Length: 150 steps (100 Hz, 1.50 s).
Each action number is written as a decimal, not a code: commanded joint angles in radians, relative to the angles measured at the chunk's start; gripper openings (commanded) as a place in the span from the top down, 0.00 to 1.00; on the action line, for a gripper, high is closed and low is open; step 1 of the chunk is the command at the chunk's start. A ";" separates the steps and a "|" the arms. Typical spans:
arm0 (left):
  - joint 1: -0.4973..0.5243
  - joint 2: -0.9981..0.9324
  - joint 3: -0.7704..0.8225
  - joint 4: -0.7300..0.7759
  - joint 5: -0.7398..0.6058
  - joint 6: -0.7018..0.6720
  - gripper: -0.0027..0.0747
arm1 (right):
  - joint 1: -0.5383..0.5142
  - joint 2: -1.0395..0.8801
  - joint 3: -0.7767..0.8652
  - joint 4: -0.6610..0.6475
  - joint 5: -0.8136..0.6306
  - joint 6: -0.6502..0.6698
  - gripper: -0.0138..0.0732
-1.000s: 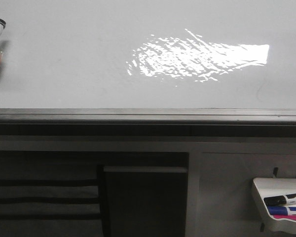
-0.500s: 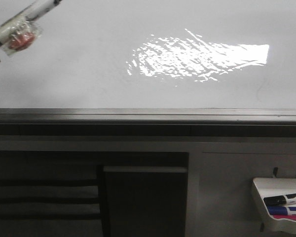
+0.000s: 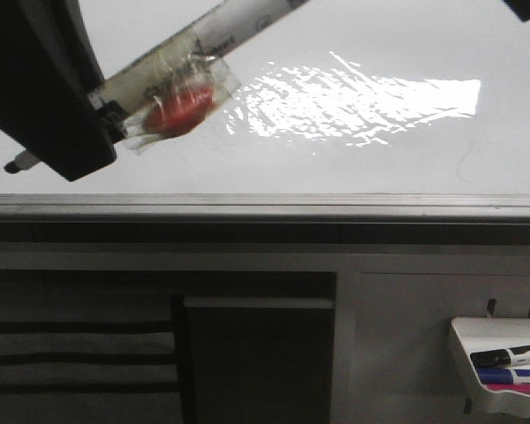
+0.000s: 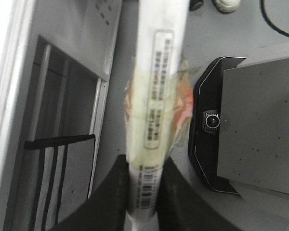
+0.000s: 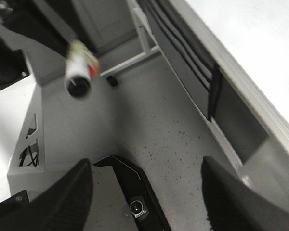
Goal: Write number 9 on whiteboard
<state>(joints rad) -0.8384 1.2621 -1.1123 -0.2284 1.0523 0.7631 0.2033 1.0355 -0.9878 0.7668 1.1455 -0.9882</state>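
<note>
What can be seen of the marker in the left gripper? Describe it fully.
The marker is a long white tube with a printed label and barcode, wrapped mid-body in crinkled clear tape over something red-orange. The left gripper is shut on its lower barrel, dark fingers pressing either side. In the front view it slants across the whiteboard, its far end out of frame at the top. Whether the tip touches the board cannot be told.

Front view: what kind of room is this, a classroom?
Maybe a classroom or lab: a big glossy white board with a grey metal rim, a small white tray of coloured markers, and a taped white marker pen.
</note>
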 commanded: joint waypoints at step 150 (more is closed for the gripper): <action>-0.011 -0.041 -0.033 0.187 -0.067 -0.152 0.42 | 0.472 0.178 -0.087 -0.171 -0.422 0.047 0.92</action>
<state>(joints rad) -0.8465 1.2601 -1.1123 -0.1463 1.0292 0.7160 0.6825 1.2462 -1.0404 0.6274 0.7861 -0.9933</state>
